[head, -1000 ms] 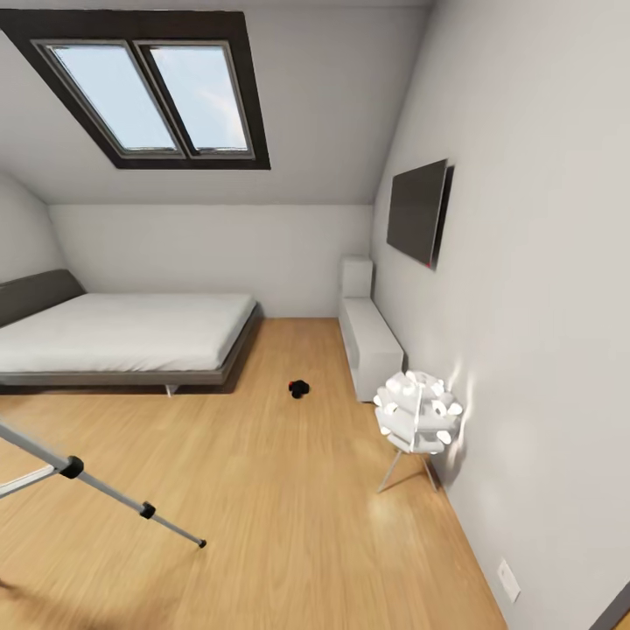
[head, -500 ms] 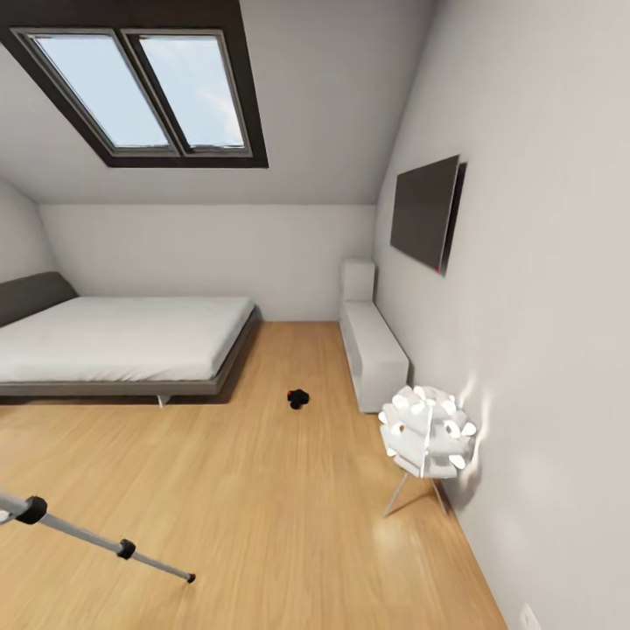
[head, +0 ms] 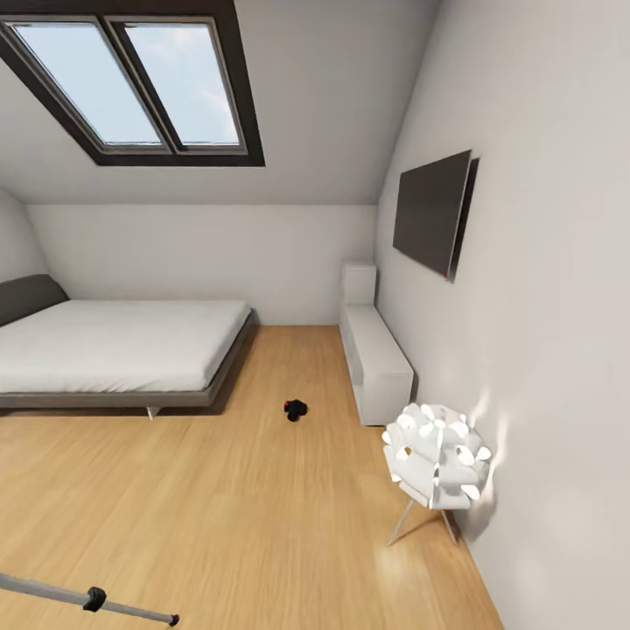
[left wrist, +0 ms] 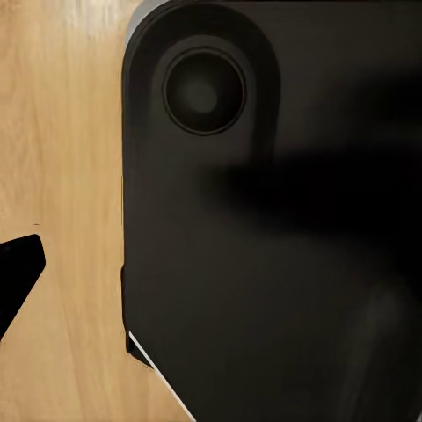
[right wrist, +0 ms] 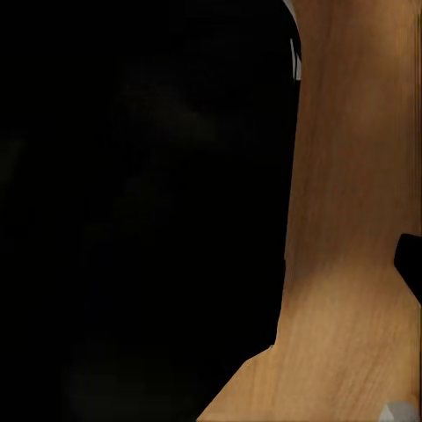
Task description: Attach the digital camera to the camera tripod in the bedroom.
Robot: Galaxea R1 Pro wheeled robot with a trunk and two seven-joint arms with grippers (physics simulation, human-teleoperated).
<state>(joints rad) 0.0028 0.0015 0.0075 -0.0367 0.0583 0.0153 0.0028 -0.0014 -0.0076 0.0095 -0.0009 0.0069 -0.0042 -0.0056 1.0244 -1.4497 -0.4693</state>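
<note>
The digital camera (head: 297,409), a small black body with a red dot, lies on the light wood floor in the middle of the bedroom, between the bed and the white cabinet. One silver leg of the camera tripod (head: 87,599), with a black joint and foot, crosses the head view's lower left corner; the rest of the tripod is out of frame. In the left wrist view a dark tip (left wrist: 18,281) stands over the floor beside a large black robot part (left wrist: 264,220). The right wrist view has a similar dark tip (right wrist: 410,264) at its edge.
A low grey bed (head: 114,350) stands at the left. A white low cabinet (head: 376,363) runs along the right wall under a dark wall screen (head: 433,214). A white lamp (head: 437,459) on thin metal legs stands near the right wall. A skylight (head: 131,83) sits in the sloped ceiling.
The whole head view has shifted as the robot moves into the room: the tripod leg has slid toward the lower left corner and the lamp looks nearer. Nothing in the room itself has moved.
</note>
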